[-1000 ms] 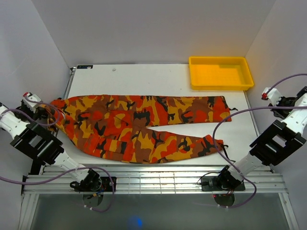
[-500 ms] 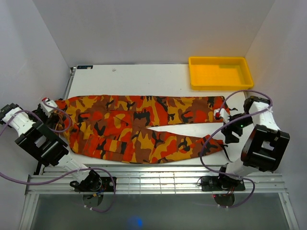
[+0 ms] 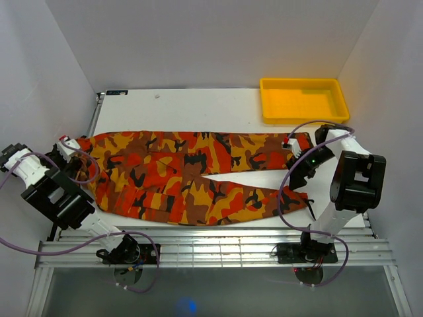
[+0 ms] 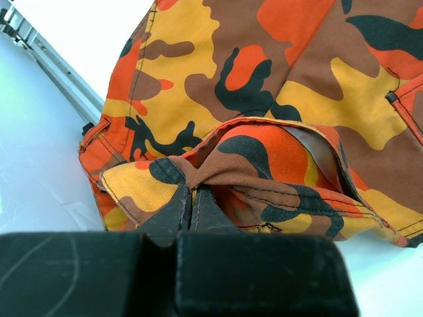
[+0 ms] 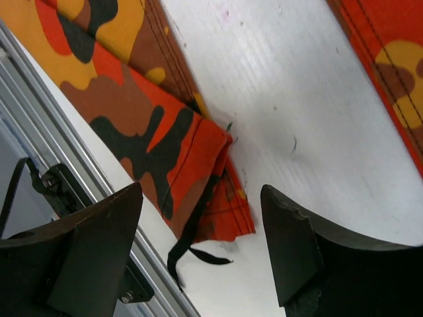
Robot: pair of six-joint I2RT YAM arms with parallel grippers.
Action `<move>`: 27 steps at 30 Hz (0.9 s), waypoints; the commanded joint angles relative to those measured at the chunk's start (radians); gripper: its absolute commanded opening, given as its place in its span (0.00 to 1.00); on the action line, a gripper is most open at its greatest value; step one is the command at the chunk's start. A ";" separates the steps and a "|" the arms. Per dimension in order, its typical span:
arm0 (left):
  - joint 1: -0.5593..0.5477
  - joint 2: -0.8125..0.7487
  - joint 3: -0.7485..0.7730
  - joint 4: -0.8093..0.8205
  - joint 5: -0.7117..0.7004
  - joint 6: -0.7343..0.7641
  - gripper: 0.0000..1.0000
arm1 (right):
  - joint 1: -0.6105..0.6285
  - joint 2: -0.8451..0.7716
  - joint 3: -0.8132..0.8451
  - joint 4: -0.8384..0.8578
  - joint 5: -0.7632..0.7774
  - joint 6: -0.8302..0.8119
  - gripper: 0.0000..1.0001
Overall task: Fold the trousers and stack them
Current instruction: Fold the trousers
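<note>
The trousers (image 3: 192,173), in orange, red, yellow, brown and black camouflage, lie flat across the table with the waist at the left and both legs running right. My left gripper (image 3: 71,146) is at the waist's far-left corner; the left wrist view shows it (image 4: 188,195) shut on a bunched fold of the waistband (image 4: 264,158). My right gripper (image 3: 299,169) hovers between the two leg ends. In the right wrist view it (image 5: 201,228) stands open above the near leg's cuff (image 5: 192,178), whose black drawstring (image 5: 192,247) trails onto the table. The far leg (image 5: 390,59) runs past the upper right corner.
A yellow plastic tray (image 3: 304,117) sits at the table's back right corner. Metal rails (image 3: 211,246) run along the near edge, close to the near cuff (image 5: 39,125). White walls close in the left, right and back sides.
My right arm has swung in from the right wall to above the leg cuffs, and its jaws have opened. My left gripper came down and shifted slightly sideways earlier and has since held still.
</note>
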 commanded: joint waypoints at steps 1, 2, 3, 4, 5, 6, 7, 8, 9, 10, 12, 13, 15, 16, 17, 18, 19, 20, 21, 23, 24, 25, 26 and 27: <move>-0.003 -0.041 -0.016 0.006 0.018 0.011 0.00 | 0.051 0.031 0.016 0.068 -0.034 0.135 0.77; -0.003 -0.041 -0.019 0.007 0.014 0.011 0.00 | 0.060 0.042 0.011 0.082 -0.018 0.146 0.77; -0.003 -0.042 -0.022 0.009 0.014 0.011 0.00 | 0.072 0.047 0.008 0.113 -0.010 0.158 0.77; -0.003 -0.044 -0.024 0.010 0.014 0.011 0.00 | 0.077 0.054 -0.003 0.133 -0.004 0.184 0.77; -0.003 -0.044 -0.024 0.010 0.013 0.013 0.00 | 0.083 0.058 -0.007 0.145 0.012 0.192 0.77; -0.003 -0.047 -0.027 0.013 0.011 0.016 0.00 | 0.094 0.062 -0.012 0.165 0.018 0.206 0.76; -0.003 -0.047 -0.027 0.015 0.010 0.017 0.00 | 0.099 0.065 -0.015 0.168 0.019 0.207 0.76; -0.003 -0.049 -0.027 0.013 0.008 0.019 0.00 | 0.102 0.067 -0.023 0.167 0.018 0.207 0.75; -0.003 -0.049 -0.027 0.016 0.004 0.020 0.00 | 0.108 0.068 -0.029 0.170 0.018 0.209 0.74; -0.003 -0.049 -0.027 0.019 0.005 0.019 0.00 | 0.112 0.068 -0.035 0.176 0.021 0.210 0.73; -0.003 -0.047 -0.025 0.018 0.004 0.019 0.00 | 0.120 0.073 -0.046 0.180 0.024 0.217 0.69; -0.003 -0.047 -0.027 0.019 0.004 0.019 0.00 | 0.120 0.078 -0.046 0.179 0.025 0.218 0.68; -0.003 -0.047 -0.027 0.021 0.002 0.019 0.00 | 0.120 0.079 -0.049 0.183 0.036 0.218 0.66; -0.003 -0.049 -0.028 0.022 -0.001 0.019 0.00 | 0.120 0.084 -0.050 0.183 0.042 0.218 0.66; -0.003 -0.052 -0.033 0.024 -0.002 0.022 0.00 | 0.120 0.087 -0.050 0.183 0.051 0.218 0.65; -0.003 -0.050 -0.034 0.029 -0.004 0.022 0.00 | 0.120 0.088 -0.052 0.180 0.055 0.214 0.64; -0.003 -0.052 -0.037 0.030 -0.007 0.025 0.00 | 0.120 0.090 -0.055 0.176 0.053 0.209 0.63; -0.003 -0.053 -0.039 0.035 -0.007 0.022 0.00 | 0.120 0.093 -0.055 0.167 0.050 0.204 0.58; -0.003 -0.053 -0.039 0.035 -0.009 0.022 0.00 | 0.120 0.093 -0.055 0.163 0.048 0.201 0.55; -0.003 -0.053 -0.039 0.038 -0.010 0.022 0.00 | 0.120 0.091 -0.052 0.153 0.041 0.195 0.44; -0.003 -0.053 -0.041 0.039 -0.012 0.020 0.00 | 0.120 0.088 -0.053 0.148 0.039 0.191 0.38; -0.003 -0.052 -0.041 0.039 -0.013 0.017 0.00 | 0.120 0.081 -0.049 0.142 0.036 0.184 0.31; -0.003 -0.052 -0.039 0.041 -0.016 0.010 0.00 | 0.120 0.073 -0.046 0.134 0.035 0.180 0.08; -0.003 -0.053 -0.037 0.041 -0.019 0.005 0.00 | 0.116 0.062 -0.043 0.122 0.033 0.171 0.08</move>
